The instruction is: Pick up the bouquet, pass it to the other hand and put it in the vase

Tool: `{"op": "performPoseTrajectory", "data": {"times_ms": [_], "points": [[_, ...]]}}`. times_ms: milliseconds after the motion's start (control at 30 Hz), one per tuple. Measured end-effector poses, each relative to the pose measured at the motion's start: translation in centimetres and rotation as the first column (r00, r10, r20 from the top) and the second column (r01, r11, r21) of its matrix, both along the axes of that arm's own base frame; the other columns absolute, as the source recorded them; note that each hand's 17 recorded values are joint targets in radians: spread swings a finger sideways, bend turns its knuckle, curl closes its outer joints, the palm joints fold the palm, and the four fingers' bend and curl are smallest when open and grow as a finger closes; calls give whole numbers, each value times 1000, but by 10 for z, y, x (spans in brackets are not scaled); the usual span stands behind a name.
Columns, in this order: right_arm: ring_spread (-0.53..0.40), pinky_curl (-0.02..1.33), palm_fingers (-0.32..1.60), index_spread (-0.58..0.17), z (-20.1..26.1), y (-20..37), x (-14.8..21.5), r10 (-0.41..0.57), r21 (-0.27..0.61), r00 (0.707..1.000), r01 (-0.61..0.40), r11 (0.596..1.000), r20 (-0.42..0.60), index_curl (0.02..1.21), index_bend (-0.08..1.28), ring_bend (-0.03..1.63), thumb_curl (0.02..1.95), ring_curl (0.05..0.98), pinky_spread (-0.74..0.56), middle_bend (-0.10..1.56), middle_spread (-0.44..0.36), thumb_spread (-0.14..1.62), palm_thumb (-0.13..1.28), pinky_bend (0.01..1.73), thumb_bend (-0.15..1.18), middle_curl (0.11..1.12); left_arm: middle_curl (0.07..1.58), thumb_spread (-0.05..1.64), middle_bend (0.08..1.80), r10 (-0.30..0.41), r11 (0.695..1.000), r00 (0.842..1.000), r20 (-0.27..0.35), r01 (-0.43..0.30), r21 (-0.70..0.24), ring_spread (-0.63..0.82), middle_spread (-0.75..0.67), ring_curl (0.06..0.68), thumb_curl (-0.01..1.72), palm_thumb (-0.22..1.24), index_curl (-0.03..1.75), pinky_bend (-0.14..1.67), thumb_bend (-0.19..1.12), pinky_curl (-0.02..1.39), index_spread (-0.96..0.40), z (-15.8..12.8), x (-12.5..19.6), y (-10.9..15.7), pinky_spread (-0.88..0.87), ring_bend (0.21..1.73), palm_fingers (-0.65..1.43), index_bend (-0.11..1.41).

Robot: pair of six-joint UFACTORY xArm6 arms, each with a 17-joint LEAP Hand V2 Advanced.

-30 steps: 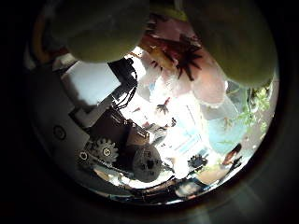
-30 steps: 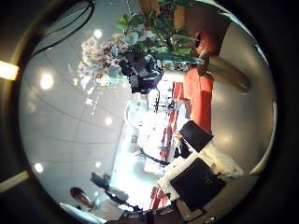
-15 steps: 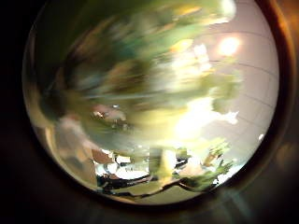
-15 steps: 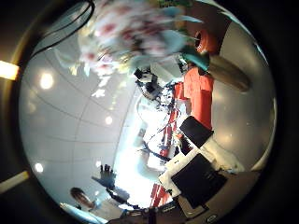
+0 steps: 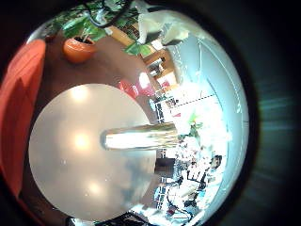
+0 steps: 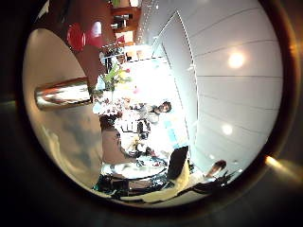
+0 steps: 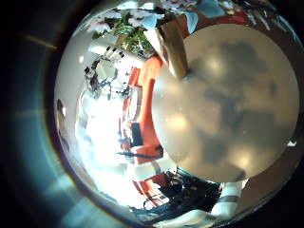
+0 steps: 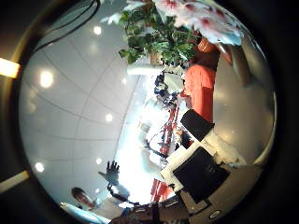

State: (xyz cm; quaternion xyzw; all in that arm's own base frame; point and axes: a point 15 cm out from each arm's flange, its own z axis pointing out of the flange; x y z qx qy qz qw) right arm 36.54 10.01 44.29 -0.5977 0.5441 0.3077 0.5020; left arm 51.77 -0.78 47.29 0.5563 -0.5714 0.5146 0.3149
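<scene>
The vase [image 5: 141,139] is a shiny cylinder standing on the round table [image 5: 85,174]. It also shows in the left thumb side palm view [image 6: 62,93] and the right little finger side palm view [image 7: 173,49]. The bouquet [image 7: 152,13], blossoms with leaves, sits at the vase's mouth. In the right thumb side palm view its blossoms [image 8: 201,14] and leaves are near that palm. It also shows by the vase's mouth in the left thumb side palm view [image 6: 115,78].
A potted plant [image 5: 77,47] and a cushioned seat [image 5: 23,94] stand beyond the table. Seats [image 7: 142,90] also show past the table's edge. White and black robot parts [image 8: 201,163] show in the right thumb side palm view.
The bouquet filled the left thumb side view a second ago; that camera has swung and now sees table and vase from a distance. In the right thumb side view the blossoms moved across to the vase.
</scene>
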Motion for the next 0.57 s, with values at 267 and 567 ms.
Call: {"op": "performPoseTrajectory", "data": {"times_ms": [267, 567], "points": [[177, 235, 248, -272, -16, -11, -13, 58, 7, 998, -58, 998, -29, 332, 189, 486, 584, 220, 428, 193, 57, 987, 812, 523, -21, 342, 281, 903, 166, 20, 999, 999, -34, -19, 26, 663, 591, 154, 339, 28, 286, 173, -30, 341, 75, 2, -77, -18, 636, 469, -144, 135], [181, 227, 255, -276, -14, -34, -63, 163, 47, 986, -162, 986, -28, 344, 185, 447, 585, 212, 422, 189, 52, 988, 810, 493, -22, 336, 249, 923, 169, 31, 981, 994, -109, -9, 195, 655, 568, 160, 326, 44, 275, 180, -27, 297, 92, -14, -158, -48, 617, 436, -95, 157]]}}
